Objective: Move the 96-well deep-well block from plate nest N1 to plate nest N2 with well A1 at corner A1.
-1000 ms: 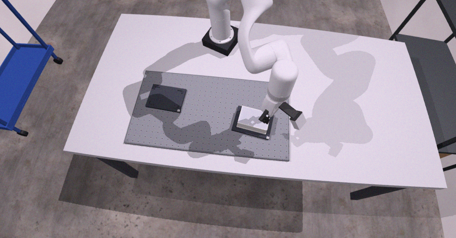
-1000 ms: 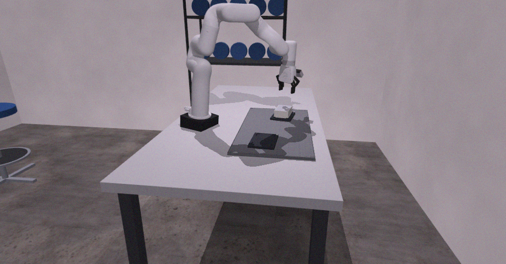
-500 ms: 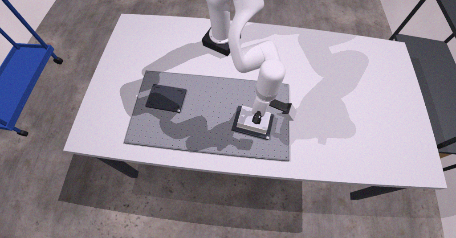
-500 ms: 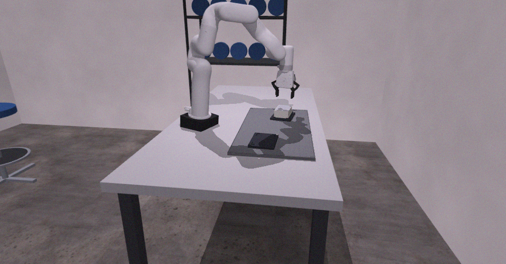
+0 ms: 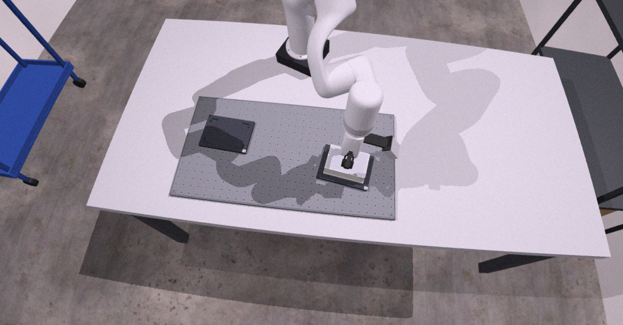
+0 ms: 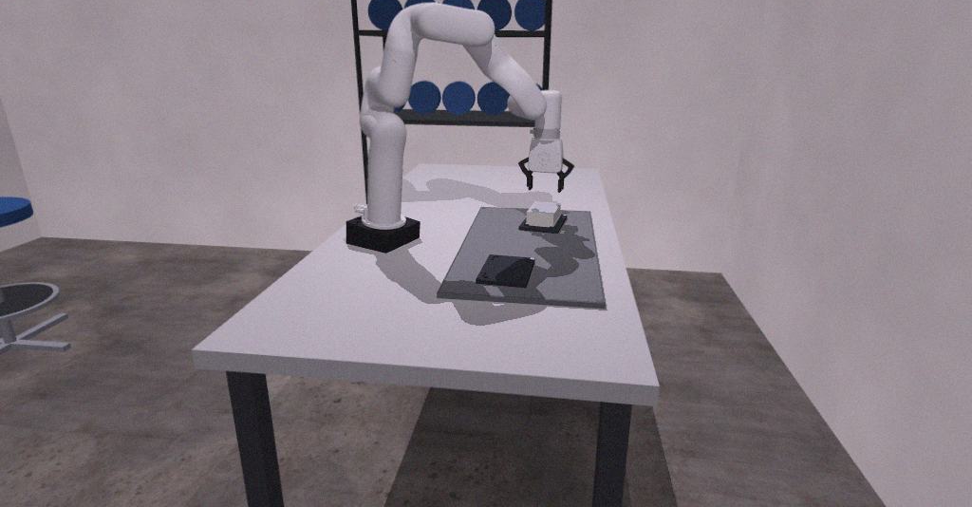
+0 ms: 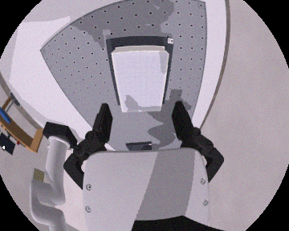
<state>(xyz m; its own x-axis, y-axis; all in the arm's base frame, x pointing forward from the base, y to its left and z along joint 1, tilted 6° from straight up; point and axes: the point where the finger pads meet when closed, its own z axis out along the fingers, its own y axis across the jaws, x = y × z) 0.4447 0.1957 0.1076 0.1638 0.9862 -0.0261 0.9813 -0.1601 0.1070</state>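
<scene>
The white deep-well block [image 5: 345, 169] sits flat on the dark nest N1 [image 5: 365, 179], at the right of the grey perforated plate [image 5: 283, 162]. It also shows in the exterior view [image 6: 543, 214] and in the wrist view [image 7: 140, 76]. My gripper [image 5: 347, 160] hangs straight above the block, open and empty, with a clear gap below the fingertips in the exterior view [image 6: 545, 180]. In the wrist view the two black fingers stand wide apart, just below the block's near end in the picture. The empty dark nest N2 [image 5: 227, 133] lies at the plate's left and also shows in the exterior view [image 6: 505, 270].
The arm's black base [image 5: 300, 57] stands on the white table behind the plate. A blue cart [image 5: 25, 100] is off the table's left, a dark shelf frame [image 5: 597, 96] off its right. A rack with blue discs [image 6: 452, 48] stands behind the table.
</scene>
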